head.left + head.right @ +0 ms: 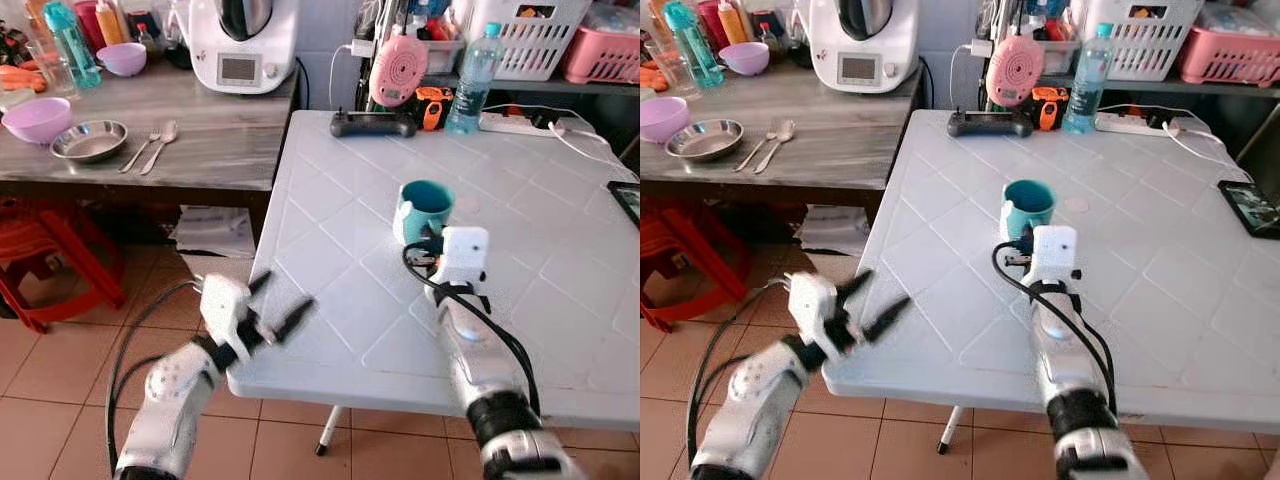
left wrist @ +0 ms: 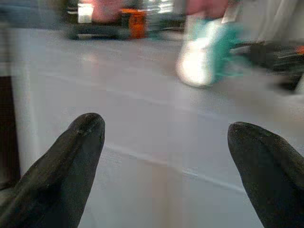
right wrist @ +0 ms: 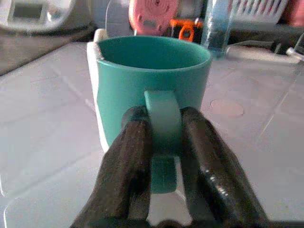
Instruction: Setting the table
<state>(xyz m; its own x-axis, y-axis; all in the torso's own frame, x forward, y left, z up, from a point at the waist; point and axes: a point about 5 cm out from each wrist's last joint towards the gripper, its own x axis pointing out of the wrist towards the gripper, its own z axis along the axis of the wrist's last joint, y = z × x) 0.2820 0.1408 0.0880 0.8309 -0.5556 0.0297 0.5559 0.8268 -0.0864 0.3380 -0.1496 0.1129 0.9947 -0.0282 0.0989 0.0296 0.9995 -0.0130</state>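
The teal mug (image 1: 425, 208) stands upright on the white table (image 1: 540, 300), roughly mid-table and a little toward the near edge; the right gripper (image 3: 164, 142) has its two black fingers (image 3: 130, 156) clenched on the mug's handle (image 3: 162, 121), one on each side, with the mug's base apparently resting on the tabletop; the left gripper (image 1: 268, 312) hovers at the table's near left edge, fingers spread wide and holding nothing; on the wooden counter (image 1: 220, 150) at far left lie a steel bowl (image 1: 89, 140), a fork and spoon (image 1: 152, 146) and a purple bowl (image 1: 37, 119), likely the next pieces for the setting; the step in hand looks like placing the mug, so the hold should stay square on the handle with the mug level, since a pinch on a thin handle lets the body swing; any slide should be slow and straight, and the fingers should part only once the base sits flat, then draw back toward the near edge without catching the handle
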